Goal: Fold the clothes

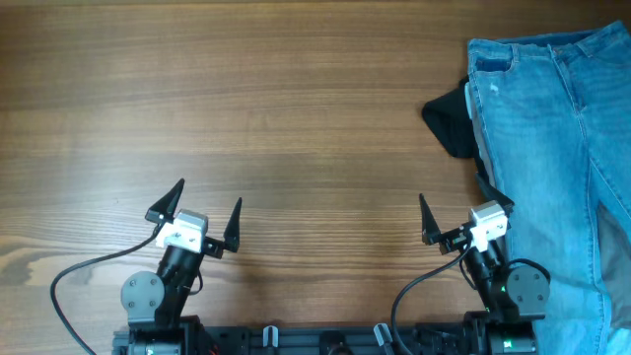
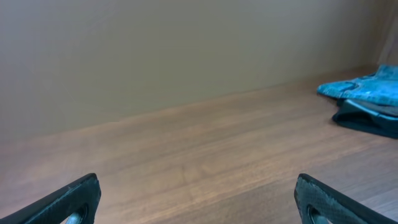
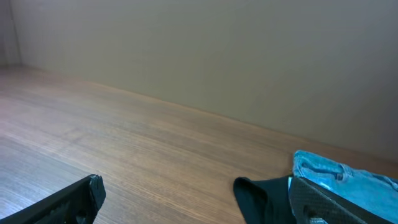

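Observation:
The light blue faded denim jeans (image 1: 552, 148) lie spread along the table's right side, running off the right and bottom edges. They also show at the far right of the left wrist view (image 2: 367, 89) and low right in the right wrist view (image 3: 348, 174). My left gripper (image 1: 202, 209) is open and empty at the front left, far from the jeans; in its own view (image 2: 199, 199) only bare wood lies between the fingers. My right gripper (image 1: 463, 209) is open and empty at the front, its right finger beside the jeans' left edge (image 3: 199, 199).
A small black garment (image 1: 452, 120) lies at the jeans' left edge, partly under them, also seen in the left wrist view (image 2: 367, 117) and right wrist view (image 3: 264, 196). The wooden table (image 1: 246, 108) stretches left. A plain wall stands behind it.

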